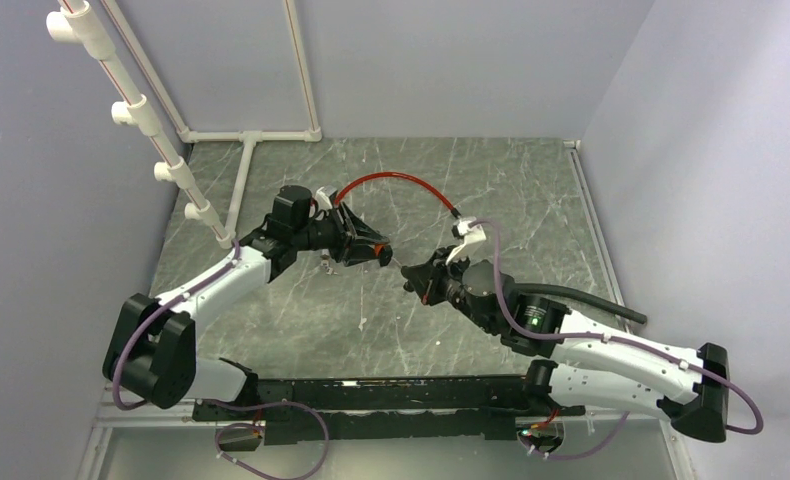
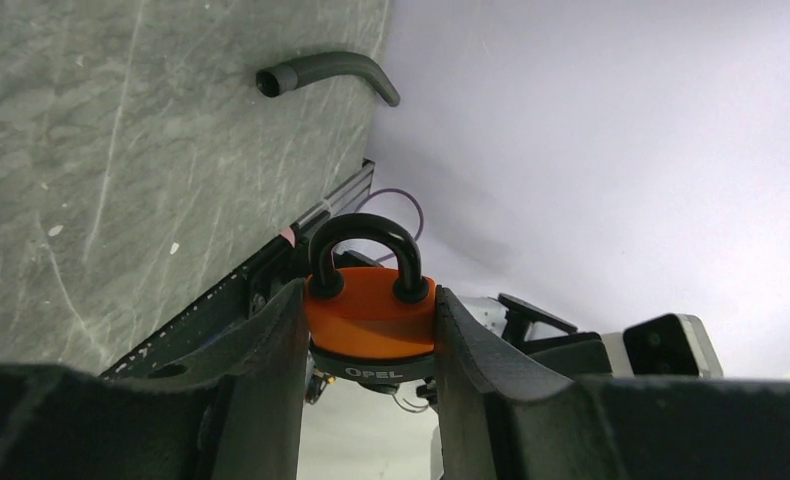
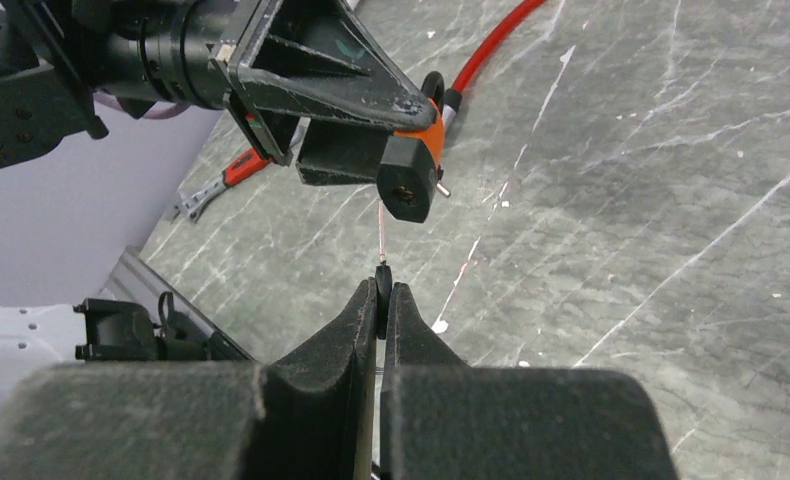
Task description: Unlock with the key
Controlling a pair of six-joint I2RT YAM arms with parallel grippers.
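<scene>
My left gripper (image 1: 374,251) is shut on an orange padlock (image 2: 371,318) with a black shackle and a black base, and holds it above the table. In the right wrist view the padlock (image 3: 418,160) has its keyhole end facing my right gripper (image 3: 382,288). My right gripper (image 1: 412,276) is shut on the key (image 3: 382,275). Its black head is pinched between the fingertips and its thin blade points up at the keyhole. The blade's tip is just short of the lock.
A red cable (image 1: 401,184) arcs over the marble table (image 1: 531,200) behind the grippers. A black hose (image 1: 583,297) lies at the right. White pipe frame (image 1: 246,135) stands at the back left. A red-handled tool (image 3: 233,170) lies on the table.
</scene>
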